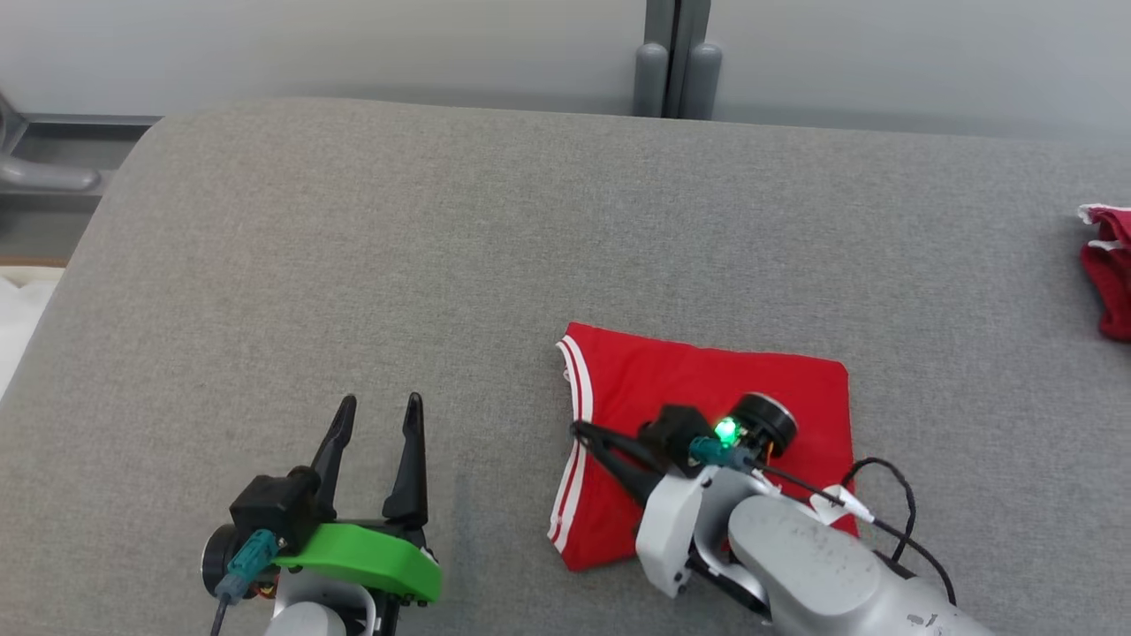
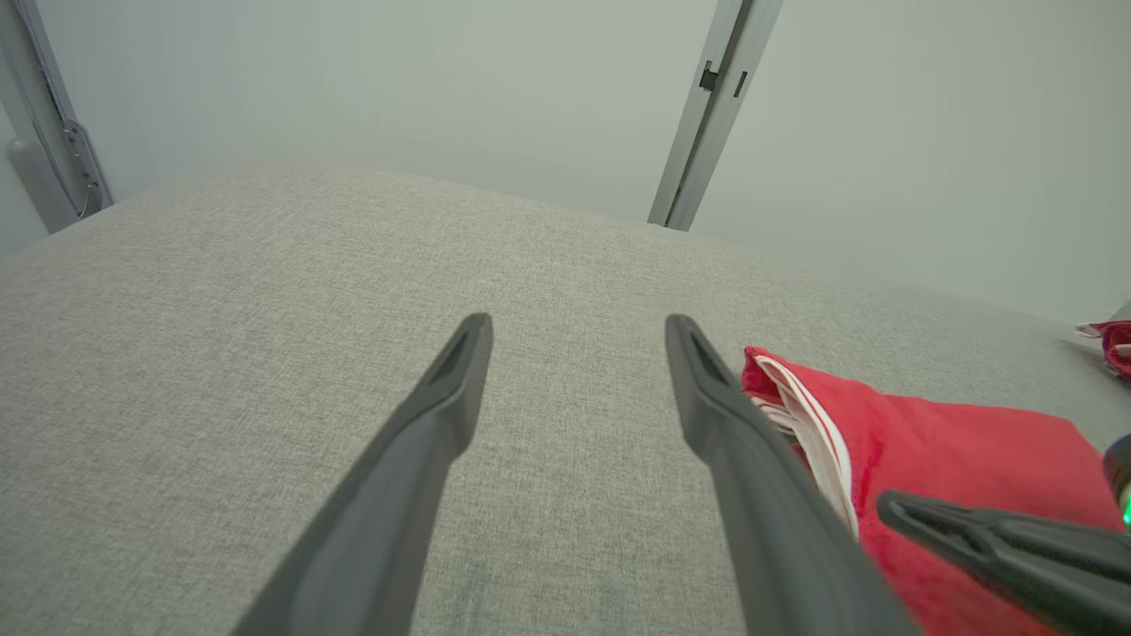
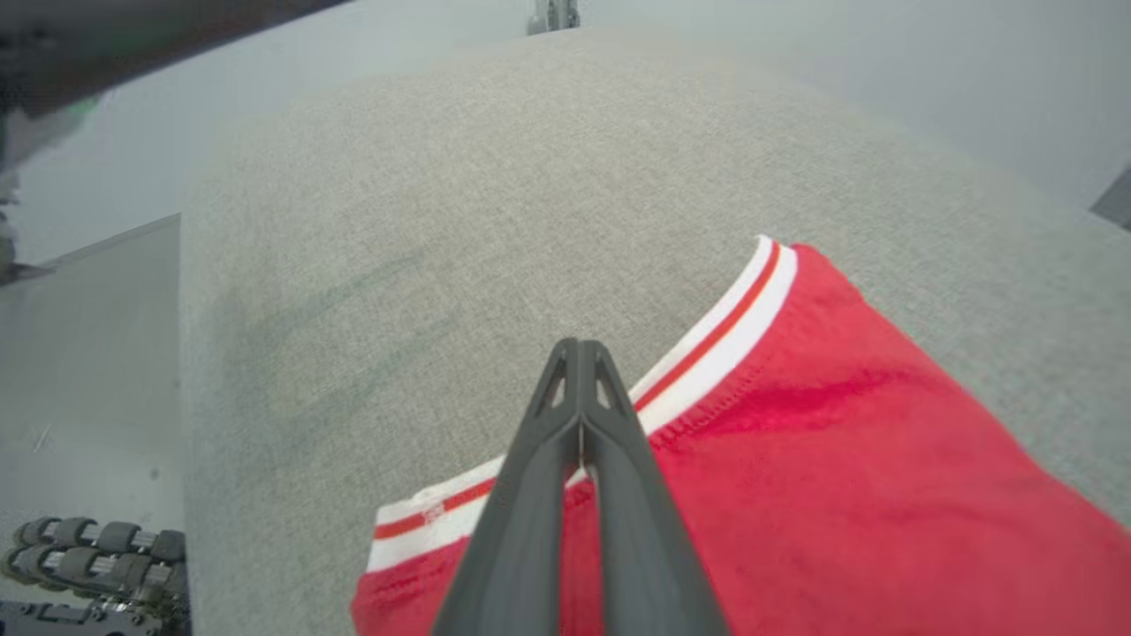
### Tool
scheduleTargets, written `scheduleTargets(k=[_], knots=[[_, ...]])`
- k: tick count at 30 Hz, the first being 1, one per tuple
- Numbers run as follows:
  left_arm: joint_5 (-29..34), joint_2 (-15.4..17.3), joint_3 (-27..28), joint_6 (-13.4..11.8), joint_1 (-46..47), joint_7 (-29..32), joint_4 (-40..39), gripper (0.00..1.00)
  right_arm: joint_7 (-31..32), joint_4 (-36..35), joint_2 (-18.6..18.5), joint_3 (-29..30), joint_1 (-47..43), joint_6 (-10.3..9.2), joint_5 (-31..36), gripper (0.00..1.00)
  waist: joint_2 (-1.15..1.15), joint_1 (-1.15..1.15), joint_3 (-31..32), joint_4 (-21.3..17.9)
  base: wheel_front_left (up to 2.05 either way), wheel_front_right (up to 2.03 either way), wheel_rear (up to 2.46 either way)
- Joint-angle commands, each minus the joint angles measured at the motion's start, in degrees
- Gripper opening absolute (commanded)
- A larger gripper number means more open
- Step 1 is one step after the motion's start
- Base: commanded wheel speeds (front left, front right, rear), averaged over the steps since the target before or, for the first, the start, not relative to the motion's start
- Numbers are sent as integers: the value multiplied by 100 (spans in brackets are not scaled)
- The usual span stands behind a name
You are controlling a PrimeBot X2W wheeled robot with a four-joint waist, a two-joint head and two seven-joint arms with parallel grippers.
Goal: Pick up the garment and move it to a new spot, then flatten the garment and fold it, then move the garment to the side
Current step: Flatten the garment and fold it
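Observation:
The garment (image 1: 707, 389) is red with a white-striped hem and lies folded into a flat rectangle on the grey padded surface (image 1: 442, 265). My right gripper (image 1: 579, 430) reaches across it from the right. Its fingers are shut together, with the tips over the striped left edge (image 3: 716, 340) and no cloth between them (image 3: 579, 349). My left gripper (image 1: 380, 402) stands open over bare surface to the garment's left. The left wrist view shows the garment (image 2: 954, 442) just right of my open fingers (image 2: 574, 327), with the right gripper's dark finger (image 2: 972, 530) over it.
Another red cloth (image 1: 1109, 265) lies at the surface's far right edge. A grey post (image 1: 676, 62) stands behind the back edge. The surface's near edge drops to the floor, where a wheeled base (image 3: 97, 539) shows. Bare surface stretches left of and behind the garment.

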State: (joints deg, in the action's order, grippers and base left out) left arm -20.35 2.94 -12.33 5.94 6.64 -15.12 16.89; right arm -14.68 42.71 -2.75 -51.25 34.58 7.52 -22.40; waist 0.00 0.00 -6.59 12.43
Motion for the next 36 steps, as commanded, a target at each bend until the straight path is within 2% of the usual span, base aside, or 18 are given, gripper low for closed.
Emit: scheduleTargets(k=[1,3,4,5,6,13,17,27,36], knots=[[68,0,0,17,37,0,5,100,-50,-5,-31,252,-36,-7,134,4,0,0,151,-169,0,0,0],[99,2,9,28,16,0,-6,100,-49,-148,-26,850,-162,-7,398,27,0,0,236,-278,0,0,0],[115,3,21,34,-5,0,-6,100,-49,-270,-27,1211,-283,-7,588,44,0,0,279,-341,0,0,0],[128,2,16,41,-25,0,-5,100,-50,-369,-29,1515,-400,-7,732,86,0,0,316,-387,0,0,0],[136,2,28,47,-58,0,-5,100,-50,-518,-29,1860,-560,-7,896,100,0,0,367,-448,0,0,0],[244,2,94,56,-330,1,-20,100,-54,-1465,-25,3692,-1646,-7,1509,100,0,0,624,-727,0,0,0],[193,2,145,51,-481,0,-75,100,-54,-1946,-26,4261,-2170,-7,1544,100,0,0,695,-841,0,0,0],[179,2,292,15,-796,1,-232,100,-54,-2615,-26,5010,-3027,-7,1115,100,0,0,777,-1024,0,0,0],[146,2,414,-5,-1011,0,-418,100,-55,-2615,-25,5163,-3281,-7,933,100,0,0,779,-1116,0,0,0]])
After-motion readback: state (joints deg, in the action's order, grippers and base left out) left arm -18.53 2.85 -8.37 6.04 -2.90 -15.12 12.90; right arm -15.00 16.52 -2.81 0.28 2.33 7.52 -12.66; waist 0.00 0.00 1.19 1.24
